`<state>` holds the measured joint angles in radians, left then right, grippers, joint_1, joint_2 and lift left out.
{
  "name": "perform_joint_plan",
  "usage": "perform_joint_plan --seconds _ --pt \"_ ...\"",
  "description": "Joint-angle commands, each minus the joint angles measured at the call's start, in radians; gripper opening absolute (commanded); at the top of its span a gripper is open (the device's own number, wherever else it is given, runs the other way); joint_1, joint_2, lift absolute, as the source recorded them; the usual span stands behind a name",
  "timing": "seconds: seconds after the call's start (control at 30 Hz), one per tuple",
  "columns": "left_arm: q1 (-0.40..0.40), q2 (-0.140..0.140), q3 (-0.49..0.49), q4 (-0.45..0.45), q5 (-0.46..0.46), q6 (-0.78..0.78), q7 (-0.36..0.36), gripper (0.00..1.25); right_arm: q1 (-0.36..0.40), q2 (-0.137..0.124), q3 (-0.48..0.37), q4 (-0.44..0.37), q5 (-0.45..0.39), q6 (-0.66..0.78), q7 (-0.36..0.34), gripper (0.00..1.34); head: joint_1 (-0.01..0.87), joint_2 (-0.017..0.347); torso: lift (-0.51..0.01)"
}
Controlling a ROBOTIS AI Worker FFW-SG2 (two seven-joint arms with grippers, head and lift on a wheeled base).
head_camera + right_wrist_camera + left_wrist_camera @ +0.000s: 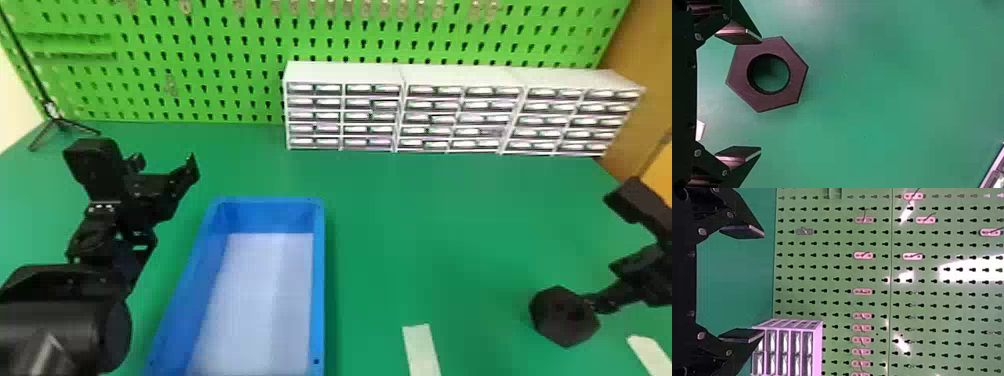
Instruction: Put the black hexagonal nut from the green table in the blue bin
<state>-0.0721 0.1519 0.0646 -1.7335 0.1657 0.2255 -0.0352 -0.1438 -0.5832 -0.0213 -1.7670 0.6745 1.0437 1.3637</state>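
Nearest the camera, the left arm (60,325) reaches over the worktop's (430,225) left side, its gripper (164,161) pointing toward the back edge with fingers apart. Right of it sits the blue bin (319,280), lined in white. Out by the worktop's right side, the right gripper (601,284) also has its fingers spread; the black hexagonal nut (542,316) lies just beside one fingertip, though I can't tell whether they touch. White drawer units (345,75) stand along the back edge.
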Motion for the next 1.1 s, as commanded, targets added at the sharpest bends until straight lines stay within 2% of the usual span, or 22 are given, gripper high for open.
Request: perform_joint_plan --seconds 0.0,0.3,0.57,1.07 --pt "0.002 0.0 0.0 0.0 0.003 0.0 0.0 0.88 -0.017 0.009 0.015 0.043 0.011 -0.019 0.003 1.04 0.686 0.028 -0.096" --pt "0.002 -0.002 -0.002 0.0 0.009 0.0 0.001 0.88 -0.036 0.052 0.003 0.113 0.056 -0.059 0.003 1.02 0.686 0.028 -0.096" --pt "-0.003 -0.002 -0.005 0.0 0.014 -0.002 0.009 0.87 -0.051 0.063 0.007 0.158 0.068 -0.083 0.003 1.02 0.686 0.028 -0.096" --pt "-0.014 -0.008 -0.006 0.0 0.015 -0.012 0.017 0.87 -0.091 0.097 0.011 0.227 0.048 -0.122 -0.064 1.02 0.686 0.028 -0.096"
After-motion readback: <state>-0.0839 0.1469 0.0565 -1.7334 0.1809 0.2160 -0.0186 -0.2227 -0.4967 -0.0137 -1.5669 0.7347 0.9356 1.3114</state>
